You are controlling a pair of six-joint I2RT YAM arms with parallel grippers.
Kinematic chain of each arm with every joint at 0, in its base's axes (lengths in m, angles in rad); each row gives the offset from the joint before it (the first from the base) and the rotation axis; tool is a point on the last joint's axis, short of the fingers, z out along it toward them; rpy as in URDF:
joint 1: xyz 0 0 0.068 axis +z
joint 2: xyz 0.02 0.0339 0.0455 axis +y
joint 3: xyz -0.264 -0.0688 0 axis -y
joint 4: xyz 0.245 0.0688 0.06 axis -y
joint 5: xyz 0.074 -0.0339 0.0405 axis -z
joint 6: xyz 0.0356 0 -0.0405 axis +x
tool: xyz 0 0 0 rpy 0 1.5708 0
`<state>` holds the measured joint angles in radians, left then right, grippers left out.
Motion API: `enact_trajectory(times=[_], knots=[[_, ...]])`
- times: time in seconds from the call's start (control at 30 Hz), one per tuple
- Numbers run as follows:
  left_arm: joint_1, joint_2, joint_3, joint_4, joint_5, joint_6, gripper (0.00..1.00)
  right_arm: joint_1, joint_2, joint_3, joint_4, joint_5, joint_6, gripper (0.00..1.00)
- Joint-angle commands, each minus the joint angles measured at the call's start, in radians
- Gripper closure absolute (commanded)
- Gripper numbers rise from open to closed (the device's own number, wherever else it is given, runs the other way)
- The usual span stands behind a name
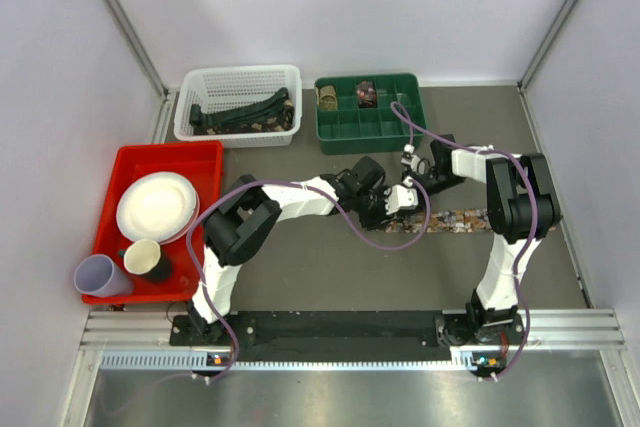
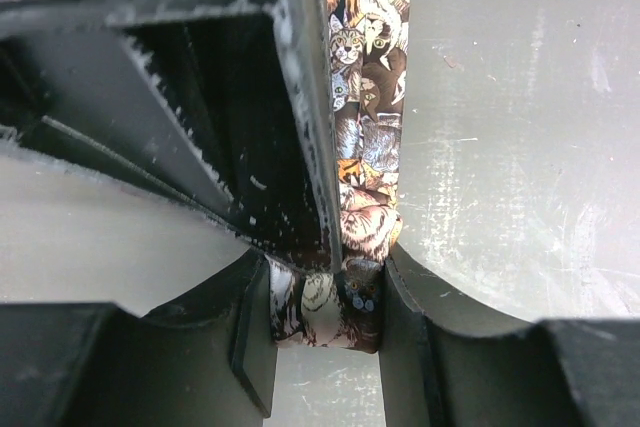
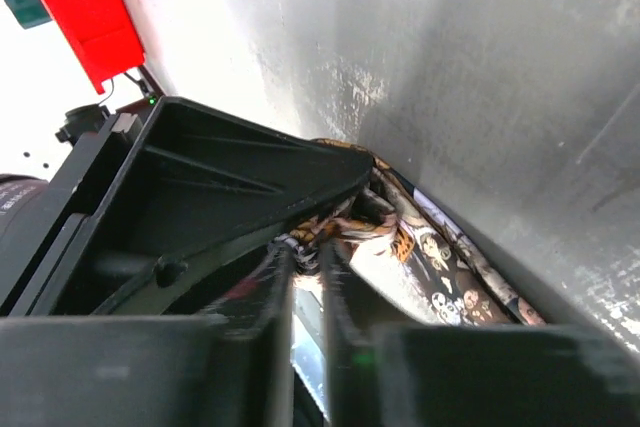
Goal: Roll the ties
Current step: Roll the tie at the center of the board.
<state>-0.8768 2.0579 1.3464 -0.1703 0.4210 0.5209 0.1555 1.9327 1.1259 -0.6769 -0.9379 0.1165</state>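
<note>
1. A long, flat brown fabric necktie printed with cats (image 1: 455, 218) is lying on the grey table (image 1: 330, 267). It is stretching rightward from the two grippers and passing under the right arm.
2. The left gripper (image 2: 335, 319) is clamping the necktie's folded end between its two black fingers, so its jaws are standing partly apart around the fabric.
3. The right gripper (image 3: 305, 267) is working at that same end, just beside the left one. Its jaws are standing narrow, almost together. That wrist view is blurring at the tips, so whether they are pinching fabric cannot be told.
4. In the left wrist view, one black finger of the right gripper is lying along the necktie's left edge.
5. At the back, a green plastic compartment tray (image 1: 345, 133) is holding two small rolled ties (image 1: 327, 97) in its rear compartments.
6. Left of it, a white plastic mesh basket (image 1: 240, 75) is holding dark flat ties (image 1: 245, 112).
7. At the far left, a red plastic tray (image 1: 205, 152) is carrying a round white plate (image 1: 157, 205) and a cream cup (image 1: 143, 257).
</note>
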Motion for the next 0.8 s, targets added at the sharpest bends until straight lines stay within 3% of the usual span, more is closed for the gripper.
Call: enact_trajectory(times=[0.0, 0.07, 0.1, 0.23, 0.33, 0.53, 0.77], knots=[[0.018, 0.1, -0.063, -0.241, -0.105, 0.007, 0.93, 0.016, 0.02, 0.02, 0.007, 0.04, -0.058, 1.0], [0.028, 0.102, -0.062, -0.233, -0.084, -0.015, 0.87, 0.009, 0.023, 0.021, -0.024, 0.082, -0.087, 1.0], [0.033, 0.099, -0.067, -0.219, -0.074, -0.028, 0.73, 0.006, 0.023, 0.023, -0.03, 0.1, -0.095, 1.0], [0.067, 0.061, -0.121, -0.091, -0.005, -0.099, 0.47, -0.001, 0.04, 0.032, -0.052, 0.212, -0.106, 1.0], [0.097, 0.027, -0.187, 0.059, 0.096, -0.143, 0.35, -0.001, 0.04, 0.04, -0.055, 0.279, -0.103, 1.0], [0.125, 0.019, -0.314, 0.415, 0.258, -0.194, 0.31, 0.003, 0.028, 0.052, -0.082, 0.41, -0.112, 1.0], [0.11, 0.111, -0.32, 0.699, 0.325, -0.344, 0.28, 0.035, 0.0, 0.051, -0.087, 0.545, -0.107, 1.0]])
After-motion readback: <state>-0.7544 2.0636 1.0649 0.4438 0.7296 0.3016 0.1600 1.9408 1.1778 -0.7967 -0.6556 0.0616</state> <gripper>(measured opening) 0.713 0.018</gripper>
